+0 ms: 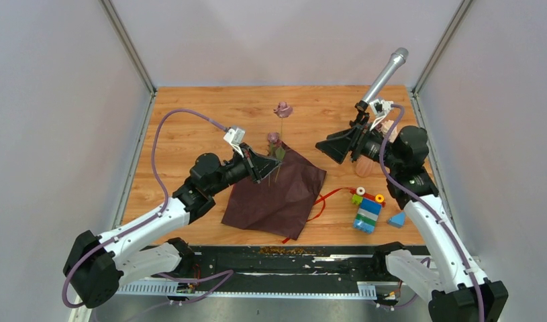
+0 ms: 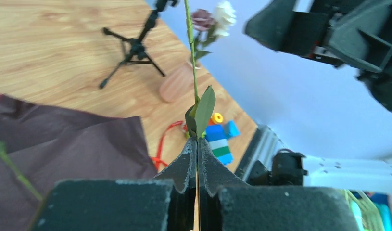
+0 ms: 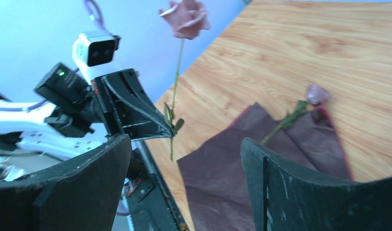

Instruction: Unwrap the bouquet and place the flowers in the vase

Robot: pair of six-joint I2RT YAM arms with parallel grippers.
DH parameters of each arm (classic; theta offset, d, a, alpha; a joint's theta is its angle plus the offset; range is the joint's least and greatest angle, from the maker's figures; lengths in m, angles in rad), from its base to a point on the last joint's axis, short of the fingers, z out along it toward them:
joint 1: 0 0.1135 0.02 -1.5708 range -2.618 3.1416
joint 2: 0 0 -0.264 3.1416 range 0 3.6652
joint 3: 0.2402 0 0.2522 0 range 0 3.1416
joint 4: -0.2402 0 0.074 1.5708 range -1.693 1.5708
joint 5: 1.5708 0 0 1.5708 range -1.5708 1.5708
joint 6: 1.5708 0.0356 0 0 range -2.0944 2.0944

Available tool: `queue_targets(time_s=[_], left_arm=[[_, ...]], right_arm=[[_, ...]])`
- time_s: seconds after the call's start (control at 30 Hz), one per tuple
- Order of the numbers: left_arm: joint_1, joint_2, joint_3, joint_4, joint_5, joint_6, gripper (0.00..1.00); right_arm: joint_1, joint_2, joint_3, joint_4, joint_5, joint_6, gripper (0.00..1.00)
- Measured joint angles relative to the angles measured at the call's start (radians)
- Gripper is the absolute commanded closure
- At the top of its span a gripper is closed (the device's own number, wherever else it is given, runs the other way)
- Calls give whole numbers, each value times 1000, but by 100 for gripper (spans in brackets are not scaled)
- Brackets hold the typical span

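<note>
We've got dark maroon wrapping paper (image 1: 277,194) trailing a thin red ribbon (image 1: 322,201) on the honey-brown wood-grain table (image 1: 190,127), a mauve rose (image 1: 282,109) on a green stem at twelve o'clock, and out at three o'clock a peach-pink vase (image 1: 366,166) and a brick stack (image 1: 368,211) banded red, green, white and blue.

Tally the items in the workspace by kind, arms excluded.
Roses: 4
Wrapping paper: 1
Ribbon: 1
Vase: 1
Microphone on tripod: 1
Toy-brick stack: 1
Blue wedge block: 1
Total: 10
</note>
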Motion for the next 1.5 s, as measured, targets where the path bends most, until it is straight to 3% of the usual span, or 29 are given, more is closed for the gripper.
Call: queue_targets(time_s=[0.37, 0.57, 0.9, 1.03, 1.17, 1.27, 1.33, 1.4, 1.5], left_arm=[[0, 0, 0, 140, 233, -31, 100], [0, 0, -1, 167, 276, -39, 100], [0, -2, -3, 147, 295, -37, 100], [0, -12, -3, 117, 277, -18, 100], [0, -20, 2, 79, 259, 8, 67], [0, -20, 9, 24, 253, 35, 27], [0, -19, 18, -18, 248, 58, 8], [0, -20, 33, -63, 242, 82, 1], [1, -19, 77, -156, 237, 132, 0]], right_arm=[[222, 106, 18, 163, -45, 109, 24], [283, 191, 29, 253, -29, 167, 44], [338, 266, 43, 345, -8, 224, 99], [339, 265, 46, 341, 9, 214, 100], [341, 256, 46, 311, 34, 185, 100], [344, 233, 49, 257, 73, 134, 100], [346, 211, 60, 206, 105, 93, 100], [348, 188, 77, 150, 142, 50, 100], [351, 151, 108, 47, 230, -19, 100]])
